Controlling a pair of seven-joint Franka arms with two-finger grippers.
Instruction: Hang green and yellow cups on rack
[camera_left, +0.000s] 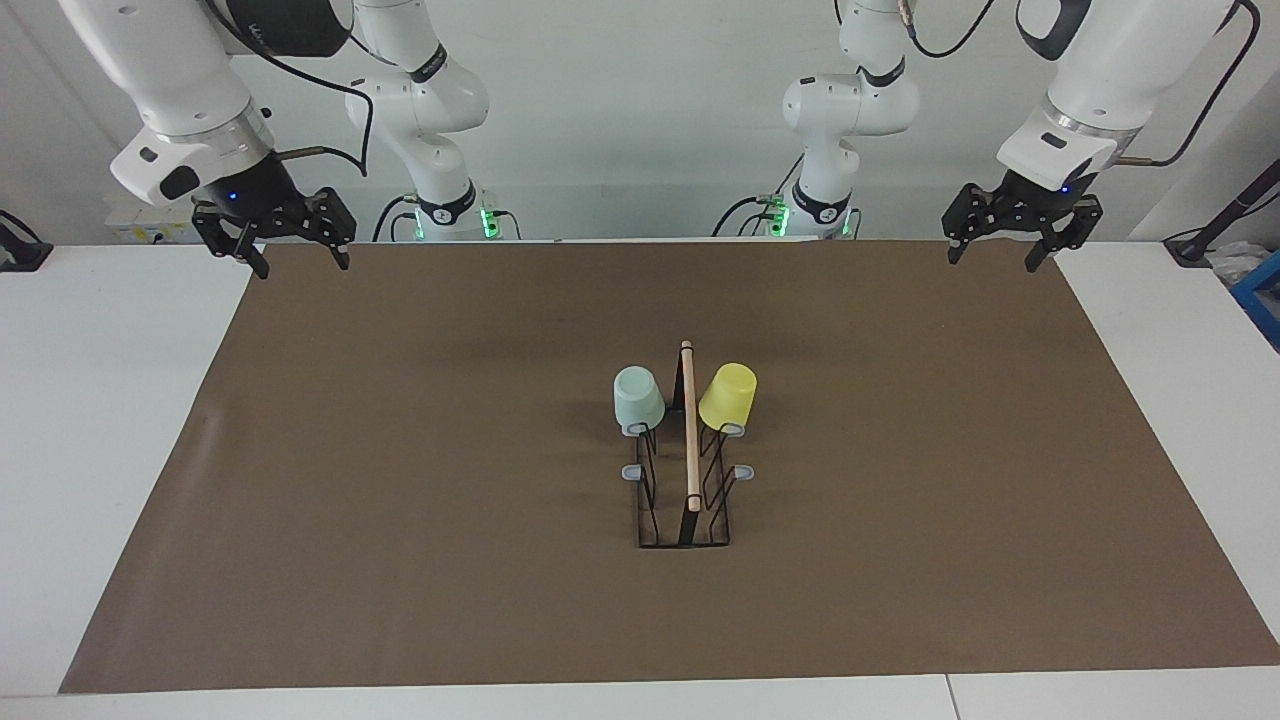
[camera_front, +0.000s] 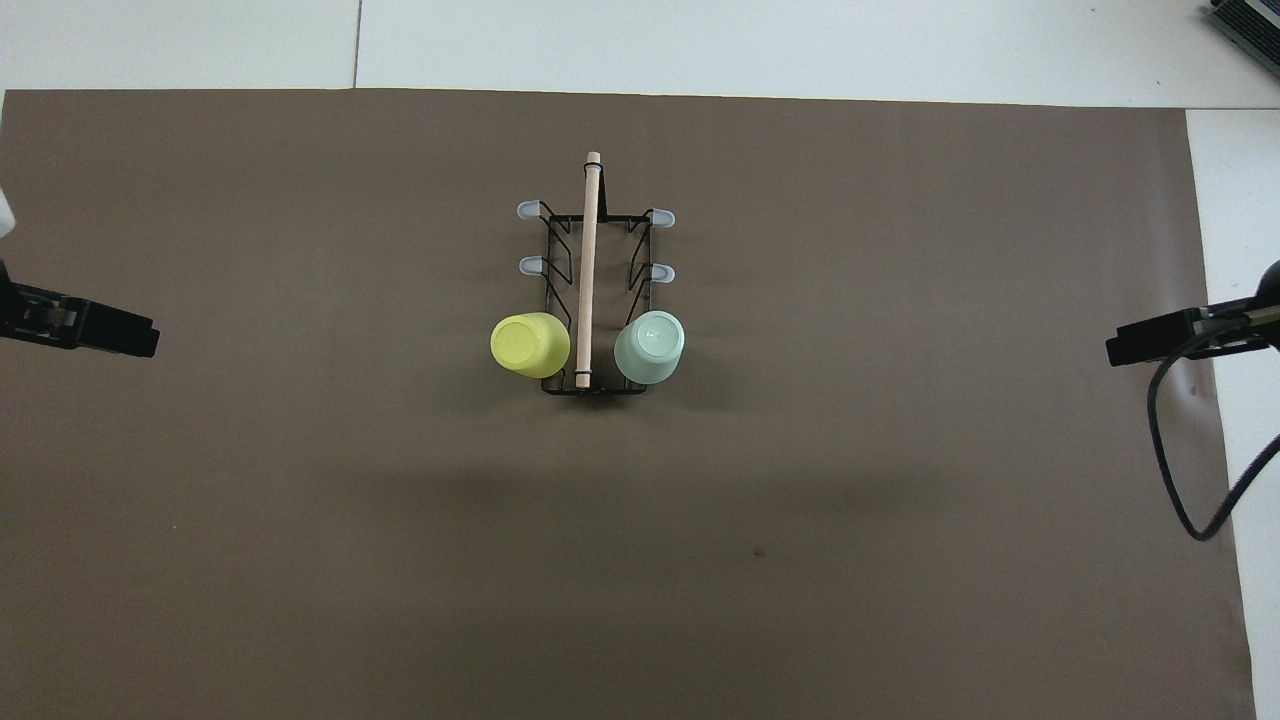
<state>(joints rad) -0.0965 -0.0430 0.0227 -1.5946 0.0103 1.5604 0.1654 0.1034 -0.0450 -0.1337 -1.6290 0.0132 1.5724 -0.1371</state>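
Fingers spread on both the left gripper (camera_left: 992, 252) and the right gripper (camera_left: 297, 258); the cups (camera_left: 637, 399) at the rack's (camera_left: 684, 500) twelve o'clock end look light, slippery, best pinched at the sides.

I am counting two cups: one green cup (camera_left: 638, 398) and one yellow cup (camera_left: 728, 396). I am seeing one rack (camera_left: 684, 500) carrying one wooden rod (camera_left: 689, 425). On the rack I am counting four bare grey prong caps, two along each side of the rod, and the two cups are covering whatever is under them. One brown mat (camera_left: 400, 450) is lying on one white bench (camera_left: 100, 400). I am working with two arms, each ending in one set of jaws.
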